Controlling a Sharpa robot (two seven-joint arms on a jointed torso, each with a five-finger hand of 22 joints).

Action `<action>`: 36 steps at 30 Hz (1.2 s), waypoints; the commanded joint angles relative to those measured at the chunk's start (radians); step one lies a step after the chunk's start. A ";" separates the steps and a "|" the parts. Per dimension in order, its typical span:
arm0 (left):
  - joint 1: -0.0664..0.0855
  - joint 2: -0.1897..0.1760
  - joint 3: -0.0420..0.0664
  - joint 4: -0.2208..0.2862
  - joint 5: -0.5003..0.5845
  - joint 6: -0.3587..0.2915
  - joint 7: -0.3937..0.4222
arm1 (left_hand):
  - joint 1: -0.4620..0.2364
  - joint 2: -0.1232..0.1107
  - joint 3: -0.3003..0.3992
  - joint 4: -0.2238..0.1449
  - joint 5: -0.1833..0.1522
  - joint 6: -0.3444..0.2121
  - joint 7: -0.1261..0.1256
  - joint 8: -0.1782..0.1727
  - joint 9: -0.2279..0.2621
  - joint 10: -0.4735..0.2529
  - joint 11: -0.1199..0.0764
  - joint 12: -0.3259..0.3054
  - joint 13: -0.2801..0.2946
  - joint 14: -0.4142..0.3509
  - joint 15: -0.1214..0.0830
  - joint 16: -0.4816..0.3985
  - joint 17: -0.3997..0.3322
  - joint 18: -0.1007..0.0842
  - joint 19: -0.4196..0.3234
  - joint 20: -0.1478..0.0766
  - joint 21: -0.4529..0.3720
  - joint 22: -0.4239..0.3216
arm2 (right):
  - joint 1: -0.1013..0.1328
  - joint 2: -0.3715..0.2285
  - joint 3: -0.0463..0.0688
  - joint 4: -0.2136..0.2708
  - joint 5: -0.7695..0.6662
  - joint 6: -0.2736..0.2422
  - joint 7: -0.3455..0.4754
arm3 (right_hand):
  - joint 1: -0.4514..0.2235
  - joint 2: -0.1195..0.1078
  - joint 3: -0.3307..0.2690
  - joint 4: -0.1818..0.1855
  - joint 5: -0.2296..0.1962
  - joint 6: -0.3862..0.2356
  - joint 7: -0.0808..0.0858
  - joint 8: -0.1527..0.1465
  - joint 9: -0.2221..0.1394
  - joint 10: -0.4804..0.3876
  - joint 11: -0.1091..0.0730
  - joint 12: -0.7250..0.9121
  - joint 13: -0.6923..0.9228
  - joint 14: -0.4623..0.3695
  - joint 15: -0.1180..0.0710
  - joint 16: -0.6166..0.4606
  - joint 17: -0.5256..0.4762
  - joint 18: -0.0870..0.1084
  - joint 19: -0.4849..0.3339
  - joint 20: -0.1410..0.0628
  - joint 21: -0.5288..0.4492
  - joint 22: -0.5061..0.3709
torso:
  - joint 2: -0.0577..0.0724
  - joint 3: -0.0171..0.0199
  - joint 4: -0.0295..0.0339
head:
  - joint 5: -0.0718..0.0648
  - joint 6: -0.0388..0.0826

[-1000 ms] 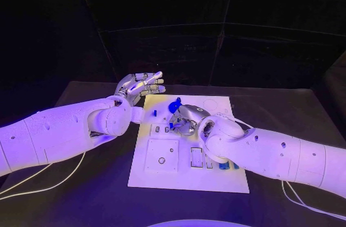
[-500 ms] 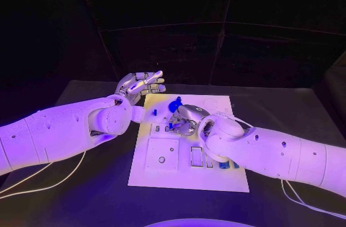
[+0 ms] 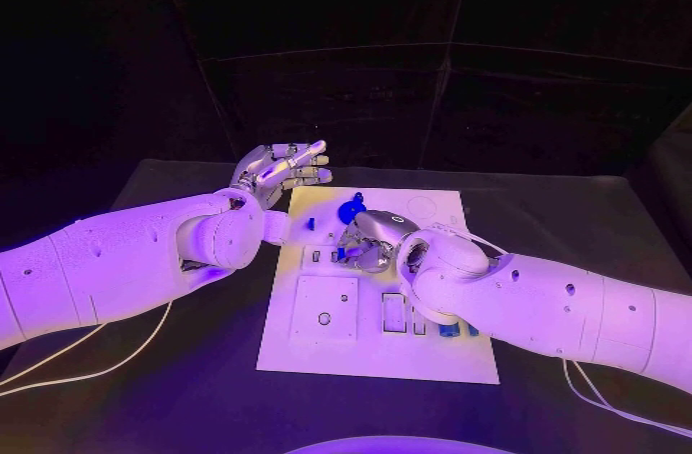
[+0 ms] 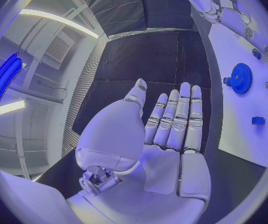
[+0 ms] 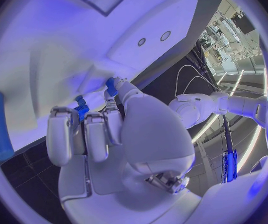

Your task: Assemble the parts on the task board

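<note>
Your left hand hovers with fingers straight and apart, empty, off the task board's far left corner, clear of the work. Your right hand curls onto a small blue part, likely seating it mid-board.

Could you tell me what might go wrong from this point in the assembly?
The right robot hand pinches a small blue part low over the task board; the grip looks slight, so the part could slip. Its fingers hide the spot from the head view, so misalignment could go unseen. The blue gear close by could get knocked.
</note>
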 commanded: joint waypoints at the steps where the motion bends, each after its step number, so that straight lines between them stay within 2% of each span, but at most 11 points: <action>1: 0.002 0.000 0.001 0.002 -0.002 0.013 0.004 | 0.008 0.006 -0.003 -0.003 0.001 -0.005 0.013 -0.006 0.000 -0.006 0.000 -0.004 -0.001 -0.007 -0.001 -0.004 0.001 0.005 0.007 0.000 -0.007 -0.001 | -0.006 -0.003 -0.006 -0.003 -0.014 0.039 -0.030 | -0.010 -0.007 0.007 0.002 0.004 0.005 0.003 0.004 0.000 -0.007 0.005 -0.006 0.093 0.089 0.004 -0.004 0.188 -0.014 -0.003 -0.004 -0.003 0.036 | 0.000 0.0002 0.0002 | 0.002 0.000; 18: 0.002 -0.001 0.001 0.002 -0.002 0.013 0.003 | 0.007 0.007 -0.005 -0.003 0.001 -0.005 0.013 -0.006 0.000 -0.006 0.000 -0.004 -0.001 -0.007 -0.001 -0.004 0.001 0.005 0.007 0.000 -0.007 -0.002 | -0.006 0.002 -0.006 -0.007 -0.024 0.018 -0.047 | -0.047 -0.041 0.009 0.007 0.002 -0.031 0.017 -0.018 -0.004 -0.025 0.017 -0.030 0.075 0.087 0.013 -0.008 0.183 -0.014 -0.004 0.003 -0.006 0.033 | 0.000 0.0003 -0.0007 | 0.001 0.000; 36: 0.002 -0.002 0.001 0.003 -0.002 0.013 0.002 | 0.007 0.007 -0.005 -0.003 0.001 -0.005 0.013 -0.006 0.000 -0.006 0.000 -0.004 -0.001 -0.007 -0.001 -0.004 0.001 0.005 0.007 0.000 -0.007 -0.002 | -0.006 0.005 -0.006 -0.008 -0.025 0.011 -0.051 | -0.069 -0.058 0.003 0.014 -0.004 -0.047 0.022 -0.025 -0.003 -0.031 0.022 -0.038 0.069 0.087 0.018 -0.009 0.181 -0.014 -0.004 0.008 -0.007 0.031 | 0.000 0.0007 -0.0011 | 0.003 -0.003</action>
